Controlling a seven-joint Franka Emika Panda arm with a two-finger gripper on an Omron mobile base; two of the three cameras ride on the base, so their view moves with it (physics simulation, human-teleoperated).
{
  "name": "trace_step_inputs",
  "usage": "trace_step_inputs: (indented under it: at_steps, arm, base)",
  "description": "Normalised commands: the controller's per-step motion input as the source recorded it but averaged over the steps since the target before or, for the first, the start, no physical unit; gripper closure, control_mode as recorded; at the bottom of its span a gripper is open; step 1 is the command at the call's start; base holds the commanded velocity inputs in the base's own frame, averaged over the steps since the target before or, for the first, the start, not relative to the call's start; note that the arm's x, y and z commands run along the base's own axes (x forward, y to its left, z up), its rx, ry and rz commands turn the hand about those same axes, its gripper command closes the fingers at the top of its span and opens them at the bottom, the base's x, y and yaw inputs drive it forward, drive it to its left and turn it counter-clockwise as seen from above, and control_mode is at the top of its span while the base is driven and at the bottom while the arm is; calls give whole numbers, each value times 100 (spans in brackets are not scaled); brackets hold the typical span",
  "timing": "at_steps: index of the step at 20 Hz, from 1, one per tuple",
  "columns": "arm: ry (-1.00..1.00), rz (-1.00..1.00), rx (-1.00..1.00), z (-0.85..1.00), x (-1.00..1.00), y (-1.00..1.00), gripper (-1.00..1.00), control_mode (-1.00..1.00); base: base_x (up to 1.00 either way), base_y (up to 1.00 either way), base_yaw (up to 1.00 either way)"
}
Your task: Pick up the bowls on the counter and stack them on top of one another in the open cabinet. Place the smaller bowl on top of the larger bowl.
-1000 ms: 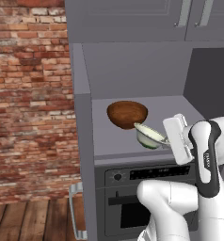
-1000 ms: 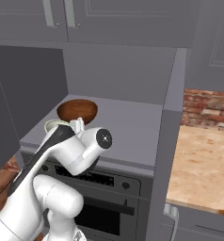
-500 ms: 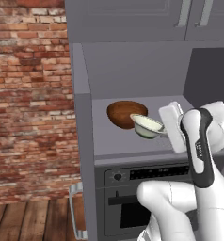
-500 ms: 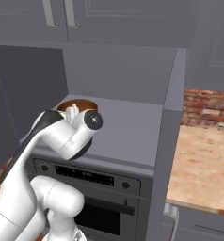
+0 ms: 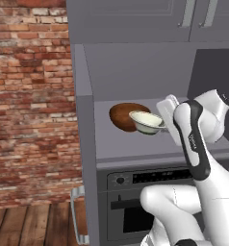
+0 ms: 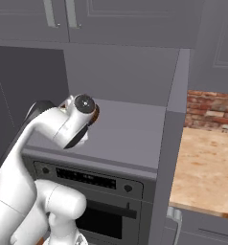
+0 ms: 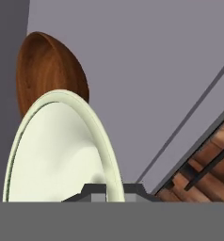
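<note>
You have the small pale greenish-white round bowl [image 5: 146, 121] in hand, carried in the air over the flat grey shelf [image 5: 135, 144] of the tall grey open cabinet [image 5: 82, 144], near the middle of the left base view. The fingers [image 7: 92, 189] pinch its rim: in the hand view the two dark tips sit at the bottom centre, one on each side of the pale rim, so they are closed narrow on the bowl wall. The gripper [image 7: 111, 190] itself sits just right of the bowl in the left base view.

The wide, glossy dark reddish-brown wood-like bowl [image 5: 125, 116] already rests on the shelf, just left of and behind the pale bowl; in the hand view it shows at upper left, beyond the pale rim. In the right base view the arm covers most of it. The light tan mottled worktop [image 6: 207, 167] lies at the right of the right base view.

You are in the stacking step, I judge, with only the placing left. The next move calls for bringing the pale bowl squarely over the brown bowl's opening, levelling it, lowering until it seats inside, and only then spreading the fingers. The pale bowl overlaps only the brown bowl's right edge in the left base view, so it looks off-centre.
</note>
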Motion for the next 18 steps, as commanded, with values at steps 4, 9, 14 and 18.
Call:
trace_step_inputs:
  at_steps: [4, 9, 14, 18]
  arm:
    - [0, -3, -10, 1, 32, 5, 100, -100]
    - [0, -2, -8, 4, 37, 1, 100, -100]
    - [0, -2, -6, 0, 39, 0, 100, -100]
    - [1, -2, -6, 0, 42, 0, 100, -100]
  base:
    - [0, 0, 0]
    - [0, 0, 0]
    - [0, 0, 0]
    - [0, 0, 0]
